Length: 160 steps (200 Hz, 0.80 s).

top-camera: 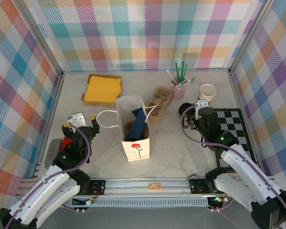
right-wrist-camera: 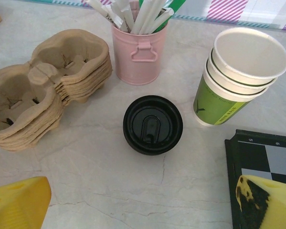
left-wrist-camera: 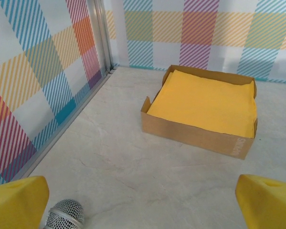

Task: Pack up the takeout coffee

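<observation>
On the marbled table a loose black lid lay right of the paper bag, whose mouth gaped. The right claw hung wide open and empty near it, likely lining up a grab, while the left claw, also open, idled left of the bag. Cardboard carriers, a pink pot and stacked cups, all right of the bag, crowded it.

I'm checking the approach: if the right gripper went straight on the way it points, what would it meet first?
Probably the loose black lid, centred ahead of the open right gripper; nothing stands between, though depth is unclear.
</observation>
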Each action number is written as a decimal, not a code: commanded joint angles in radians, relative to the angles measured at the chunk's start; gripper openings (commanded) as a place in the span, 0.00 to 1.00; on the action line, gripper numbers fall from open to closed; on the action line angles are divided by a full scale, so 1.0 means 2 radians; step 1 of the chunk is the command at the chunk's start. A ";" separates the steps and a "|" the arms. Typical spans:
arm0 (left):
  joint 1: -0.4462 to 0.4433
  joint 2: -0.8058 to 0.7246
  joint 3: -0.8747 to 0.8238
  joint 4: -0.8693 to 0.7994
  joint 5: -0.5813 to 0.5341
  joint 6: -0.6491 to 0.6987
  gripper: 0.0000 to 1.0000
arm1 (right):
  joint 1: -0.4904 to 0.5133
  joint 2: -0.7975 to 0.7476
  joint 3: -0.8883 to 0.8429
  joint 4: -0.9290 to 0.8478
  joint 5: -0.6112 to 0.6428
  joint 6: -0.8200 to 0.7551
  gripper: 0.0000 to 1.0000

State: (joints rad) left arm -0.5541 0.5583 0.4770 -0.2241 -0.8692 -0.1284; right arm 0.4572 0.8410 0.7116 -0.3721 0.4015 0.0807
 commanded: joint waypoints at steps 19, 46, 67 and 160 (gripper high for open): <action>0.003 0.013 -0.028 0.062 -0.032 0.020 1.00 | -0.003 -0.013 -0.041 0.048 0.010 -0.025 0.99; 0.003 0.015 -0.047 0.085 -0.043 0.028 1.00 | -0.003 -0.002 -0.058 0.050 0.018 -0.018 0.99; 0.003 0.016 -0.064 0.103 -0.054 0.039 1.00 | -0.003 0.000 -0.071 0.054 0.022 -0.012 0.99; 0.001 0.024 -0.125 0.090 -0.044 -0.003 1.00 | -0.003 -0.052 -0.149 0.084 0.048 0.008 0.99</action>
State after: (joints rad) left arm -0.5541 0.6308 0.2474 -0.0483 -0.9516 -0.0948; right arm 0.4572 0.7441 0.4290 -0.2379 0.4496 0.0719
